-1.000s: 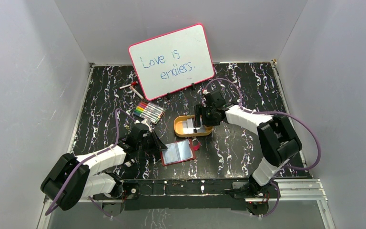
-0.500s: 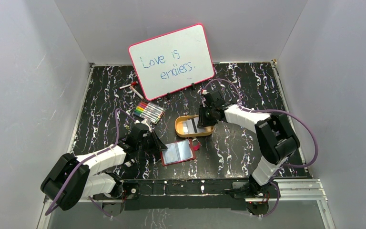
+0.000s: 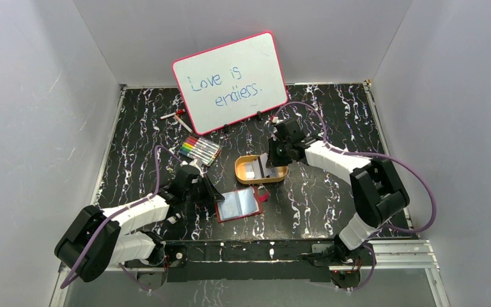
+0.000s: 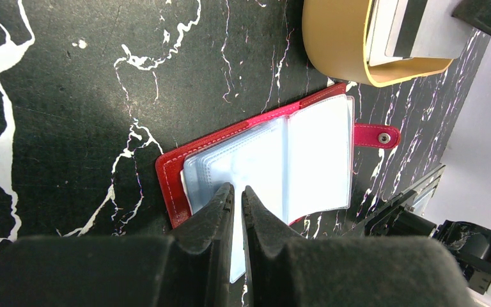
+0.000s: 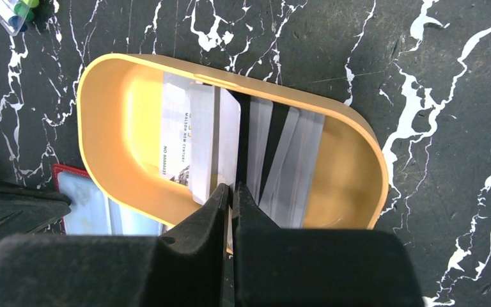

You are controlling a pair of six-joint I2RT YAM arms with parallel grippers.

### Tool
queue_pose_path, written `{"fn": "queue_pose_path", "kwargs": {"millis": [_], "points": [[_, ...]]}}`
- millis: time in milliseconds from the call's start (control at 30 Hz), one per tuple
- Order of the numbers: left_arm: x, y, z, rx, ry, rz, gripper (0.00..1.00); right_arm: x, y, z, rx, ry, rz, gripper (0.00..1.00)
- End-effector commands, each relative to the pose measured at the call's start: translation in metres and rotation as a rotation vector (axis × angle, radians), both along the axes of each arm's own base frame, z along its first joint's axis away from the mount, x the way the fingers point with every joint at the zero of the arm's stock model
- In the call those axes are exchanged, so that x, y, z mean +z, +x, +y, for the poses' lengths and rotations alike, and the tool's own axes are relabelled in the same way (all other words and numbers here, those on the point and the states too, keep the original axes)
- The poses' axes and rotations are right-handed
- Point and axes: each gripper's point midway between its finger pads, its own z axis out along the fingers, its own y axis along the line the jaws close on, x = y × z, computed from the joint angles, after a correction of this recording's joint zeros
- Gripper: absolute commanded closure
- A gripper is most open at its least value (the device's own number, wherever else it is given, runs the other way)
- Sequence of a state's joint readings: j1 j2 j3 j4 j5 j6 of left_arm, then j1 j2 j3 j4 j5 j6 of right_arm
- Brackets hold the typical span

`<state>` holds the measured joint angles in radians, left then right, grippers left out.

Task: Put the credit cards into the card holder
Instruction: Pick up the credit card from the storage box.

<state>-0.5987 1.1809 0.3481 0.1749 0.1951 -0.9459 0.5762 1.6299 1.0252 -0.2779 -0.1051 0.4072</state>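
Two arms low over the table (image 3: 332,128). Your right arm (image 3: 332,160) reaches forward and left, wrist tipped down into the orange tray (image 3: 240,171). Your left arm (image 3: 140,211) lies stretched low to the right, onto the card holder (image 3: 240,204). — Spotter

Agreed. Tray sits beyond the holder, just apart from it. Holder lies open, toward you and left of the tray, snap tab (image 4: 376,135) on the tray side. Right arm is nearer the cards, left nearer the holder. — Checker

Credit cards (image 5: 281,160) lean fanned in the tray, long axes across its short width. You meet them side-on, at the raised long edge. — Spotter

Right jaws are together to a slit on the raised edge of the front card (image 5: 214,141), white with a grey stripe. I judge it a grasp, though only a lift will prove it. — Checker

Left gripper (image 4: 236,192) is clenched to a thin gap, tips on the left-hand clear sleeves (image 4: 256,160). Cannot tell whether a sleeve leaf is caught between them. — Spotter

Coming move, my reading: your card travels toward you and left. The right-hand page (image 4: 319,153) lies on the tray side. Which edge the sleeves open on does not show. — Checker
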Motion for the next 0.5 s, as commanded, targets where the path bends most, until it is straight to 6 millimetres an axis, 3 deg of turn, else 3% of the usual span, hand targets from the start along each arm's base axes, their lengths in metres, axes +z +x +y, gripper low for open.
{"fn": "queue_pose_path", "kwargs": {"millis": [0,233,467], "points": [[-0.006,-0.007,0.005,-0.014,0.036,0.019,0.90,0.021,0.006,-0.006,-0.010,0.000,-0.046,1.00],[0.003,-0.001,0.003,-0.013,0.031,-0.002,0.90,0.050,0.004,0.001,0.003,0.060,-0.070,1.00],[0.018,0.005,-0.001,-0.015,0.011,-0.036,0.82,0.056,0.000,0.002,-0.007,0.092,-0.056,1.00]]}}
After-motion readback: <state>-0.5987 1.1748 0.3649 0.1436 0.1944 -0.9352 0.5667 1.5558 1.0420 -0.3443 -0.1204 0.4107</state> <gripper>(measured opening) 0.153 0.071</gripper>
